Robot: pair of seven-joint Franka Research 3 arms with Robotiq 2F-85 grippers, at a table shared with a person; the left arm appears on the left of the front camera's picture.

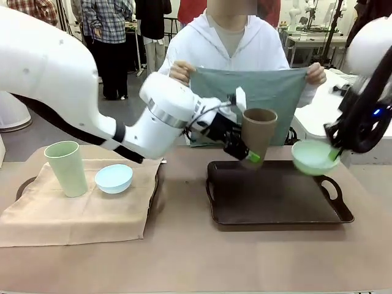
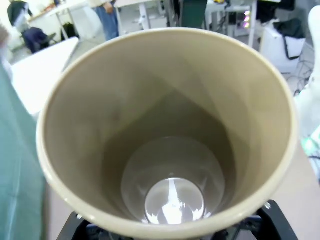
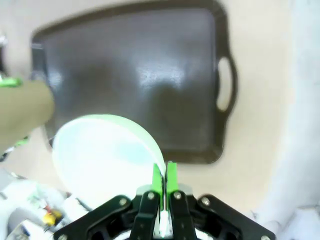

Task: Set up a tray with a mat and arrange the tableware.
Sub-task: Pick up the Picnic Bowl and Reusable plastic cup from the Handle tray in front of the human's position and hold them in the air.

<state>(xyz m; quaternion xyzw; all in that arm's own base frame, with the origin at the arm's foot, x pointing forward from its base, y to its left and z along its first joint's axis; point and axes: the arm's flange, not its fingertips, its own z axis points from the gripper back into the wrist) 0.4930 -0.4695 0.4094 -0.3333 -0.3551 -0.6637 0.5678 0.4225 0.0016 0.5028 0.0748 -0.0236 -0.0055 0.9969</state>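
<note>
Setting: busy workshop or lab hall, seen across a brown table [image 1: 184, 257] in the foreground.
Floor: smooth grey surface [image 1: 131, 110], evenly lit, stretching back between the furniture.
Left background: standing people, one in a plaid shirt [image 1: 105, 21] and dark trousers; a white rounded base [image 1: 13, 115] at the frame's edge.
Right background: white side table [image 1: 324, 113] just beside the main one; farther off, a workbench [image 1: 312, 40] crowded with equipment.
Left wrist view: another white table [image 2: 42, 75] on thin legs, a dark bag [image 2: 295, 32] on a white box.
Light: bright, diffuse, overhead; source unseen.
</note>
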